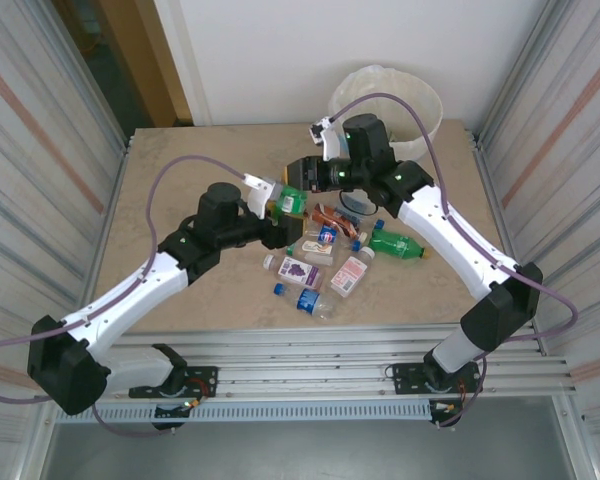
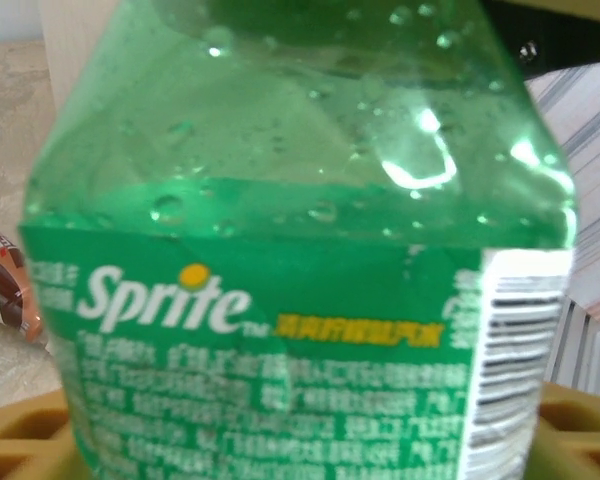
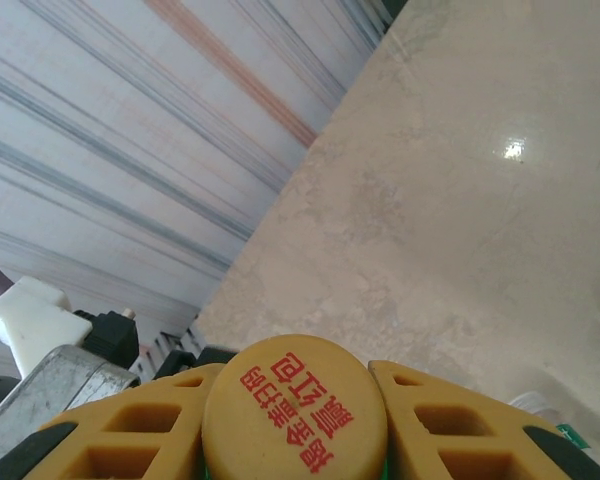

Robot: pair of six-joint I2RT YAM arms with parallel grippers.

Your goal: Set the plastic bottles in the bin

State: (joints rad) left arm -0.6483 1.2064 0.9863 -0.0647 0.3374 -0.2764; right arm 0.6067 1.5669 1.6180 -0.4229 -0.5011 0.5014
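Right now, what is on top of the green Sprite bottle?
A yellow cap with red print, clamped between the right claw's yellow fingers. The Sprite bottle's neck below it is covered by cap and fingers.

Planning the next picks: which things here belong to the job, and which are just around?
Job:
- Sprite bottle, held up off the table
- second green bottle, lying on the table
- small bottles, clustered mid-table
- bin, far right corner

Not the job:
- purple cables
- front rails
- side walls
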